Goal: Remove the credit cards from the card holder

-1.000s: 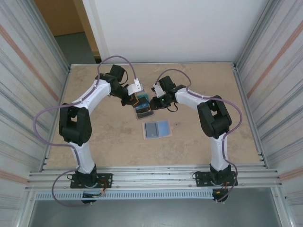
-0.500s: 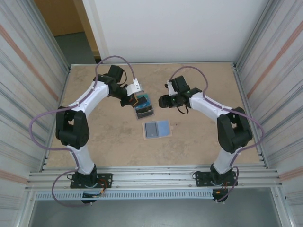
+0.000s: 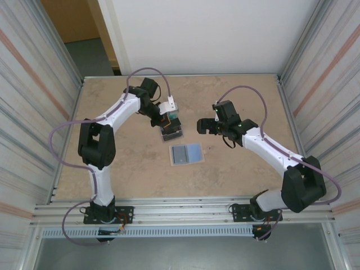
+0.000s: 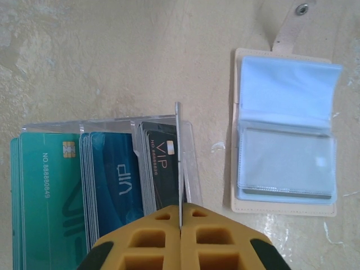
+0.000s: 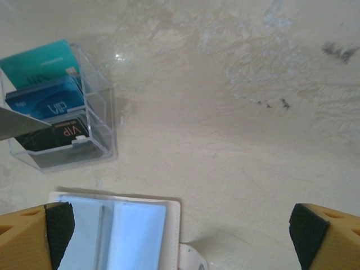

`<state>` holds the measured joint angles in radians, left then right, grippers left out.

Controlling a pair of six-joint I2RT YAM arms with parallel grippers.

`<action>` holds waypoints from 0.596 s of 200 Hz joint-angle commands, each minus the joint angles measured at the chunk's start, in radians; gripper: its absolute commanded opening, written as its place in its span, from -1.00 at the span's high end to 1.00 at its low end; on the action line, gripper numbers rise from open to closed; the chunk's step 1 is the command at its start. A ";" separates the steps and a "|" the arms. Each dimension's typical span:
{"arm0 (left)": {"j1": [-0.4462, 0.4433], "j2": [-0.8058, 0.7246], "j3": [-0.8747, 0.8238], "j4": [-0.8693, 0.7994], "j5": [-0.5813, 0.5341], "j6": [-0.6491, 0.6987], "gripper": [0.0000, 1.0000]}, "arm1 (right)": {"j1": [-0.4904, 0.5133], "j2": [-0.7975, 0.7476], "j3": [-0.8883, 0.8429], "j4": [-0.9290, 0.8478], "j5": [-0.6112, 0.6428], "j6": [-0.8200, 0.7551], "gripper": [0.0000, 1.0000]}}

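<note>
Card holder (image 3: 186,153) lies open and flat at centre frame in the top view, apart from both arms. Just above it is a clear tiered rack (image 3: 172,133) holding the credit cards (image 3: 171,129). Left gripper (image 3: 167,118) hangs over the rack's upper edge. Right gripper (image 3: 201,125) is right of the rack with jaws wide apart and nothing between them, likely parked clear to give the left arm room. Surface: mottled tan table (image 3: 124,163). Room: ribbed metal panels on both sides, a white wall behind, an aluminium rail along the bottom.

Left wrist view: yellow fingers (image 4: 152,236) are pressed together on a thin card (image 4: 178,146), seen edge-on and upright above the dark VIP stack (image 4: 163,163). My guess is that it is held vertical so it can slot into that tier. Teal cards (image 4: 45,191) sit lower left and blue cards (image 4: 112,180) beside them, so the rack is sorted by colour. Holder fills the right side, pale blue sleeves up, snap tab (image 4: 289,25) at upper right. Cannot tell whether any sleeve keeps a card.

Right wrist view: fingers (image 5: 320,239) are at the two bottom corners, spread. Rack is upper left, the holder's inner face (image 5: 112,225) at the bottom edge, with bare scuffed table elsewhere.
</note>
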<state>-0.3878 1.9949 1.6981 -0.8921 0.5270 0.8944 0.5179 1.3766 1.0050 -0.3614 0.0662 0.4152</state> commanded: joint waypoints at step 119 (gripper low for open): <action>-0.003 0.139 0.096 -0.107 -0.040 0.021 1.00 | 0.043 -0.169 -0.063 -0.048 0.168 0.083 -0.99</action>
<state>-0.3878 2.0941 1.7664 -0.9634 0.5095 0.8982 0.5507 1.2358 0.9504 -0.3943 0.2031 0.4690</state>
